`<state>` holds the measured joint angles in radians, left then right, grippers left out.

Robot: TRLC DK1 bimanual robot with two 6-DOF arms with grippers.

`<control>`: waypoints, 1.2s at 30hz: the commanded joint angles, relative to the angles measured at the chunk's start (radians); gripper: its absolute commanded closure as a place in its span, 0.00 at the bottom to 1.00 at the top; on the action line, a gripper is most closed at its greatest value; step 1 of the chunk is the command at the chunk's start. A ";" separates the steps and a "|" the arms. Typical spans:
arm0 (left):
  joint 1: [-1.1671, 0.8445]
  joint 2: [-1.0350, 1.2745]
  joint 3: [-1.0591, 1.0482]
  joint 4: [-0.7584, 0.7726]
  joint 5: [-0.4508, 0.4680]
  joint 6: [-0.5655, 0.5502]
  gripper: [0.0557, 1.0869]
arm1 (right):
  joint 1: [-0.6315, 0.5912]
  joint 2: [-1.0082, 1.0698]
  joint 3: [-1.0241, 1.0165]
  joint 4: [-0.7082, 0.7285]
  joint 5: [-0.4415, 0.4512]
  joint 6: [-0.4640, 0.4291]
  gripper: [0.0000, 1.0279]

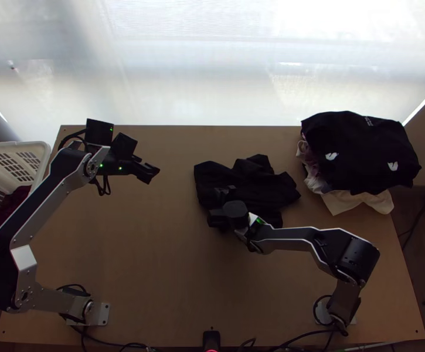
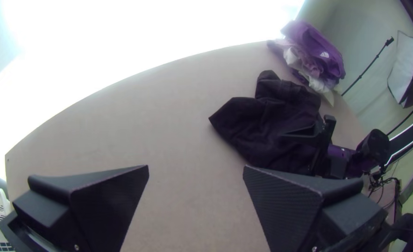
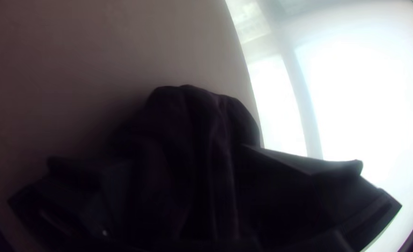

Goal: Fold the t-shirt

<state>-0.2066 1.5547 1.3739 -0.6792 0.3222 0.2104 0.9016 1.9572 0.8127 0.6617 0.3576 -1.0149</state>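
Beside the left edge of the bench (image 1: 124, 246), a white basket (image 1: 41, 146) with slotted walls is placed, and dark red cloth (image 1: 10, 206) is held in it. Over the left part of the bench, well apart from the t-shirt (image 1: 262, 188), the left tool (image 1: 152, 171) is held up; its two fingers (image 2: 108, 200) are spread wide, with nothing gripped between them. By the right tool (image 1: 215, 205), the near left part of the t-shirt is overhung. In the right wrist view, its fingers are seen parted, and folds of black cloth are seen between them; whether these are touched by both fingers cannot be told. The t-shirt is left bunched on the bench, right of its middle, with corners spread outward. Near the far right corner, a pile of clothes is stacked, white pieces (image 1: 353, 202) being partly covered by a black garment (image 1: 359, 146).
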 commanded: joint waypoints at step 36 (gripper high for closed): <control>0.115 -0.191 -0.225 -0.051 -0.002 -0.016 0.04 | -0.346 -0.317 0.559 -0.016 -0.003 0.056 0.97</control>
<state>-0.1032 1.4155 1.2270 -0.7258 0.3225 0.1909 0.6331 1.6161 1.2999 0.6571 0.3523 -0.9611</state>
